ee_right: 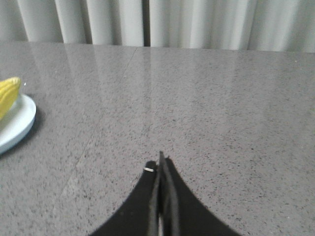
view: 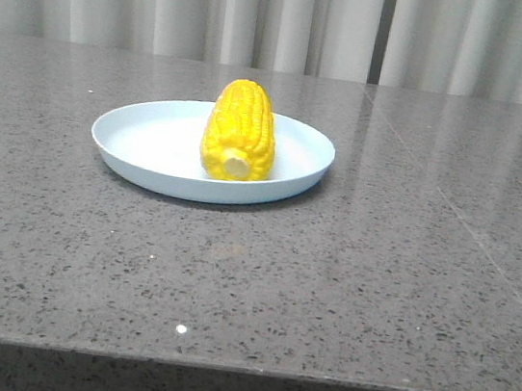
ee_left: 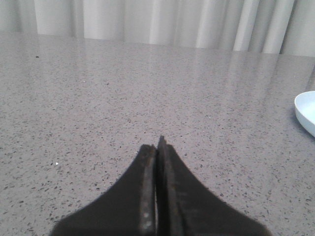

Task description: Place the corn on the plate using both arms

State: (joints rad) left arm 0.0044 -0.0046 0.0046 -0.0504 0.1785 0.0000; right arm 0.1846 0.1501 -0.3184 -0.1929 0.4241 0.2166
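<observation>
The yellow corn (view: pixel 240 130) lies on the pale blue-white plate (view: pixel 142 140) at the middle of the table, its pale stub end toward the camera. Neither gripper shows in the front view. In the left wrist view my left gripper (ee_left: pixel 157 145) is shut and empty over bare table, with the plate's rim (ee_left: pixel 306 112) off to one side. In the right wrist view my right gripper (ee_right: pixel 160 162) is shut and empty, with the plate (ee_right: pixel 17 125) and the corn's tip (ee_right: pixel 9 96) off to the other side.
The table (view: pixel 377 270) is grey speckled stone with a seam running across its right part. Its front edge (view: pixel 237 369) is close to the camera. Pale curtains (view: pixel 286 14) hang behind the table.
</observation>
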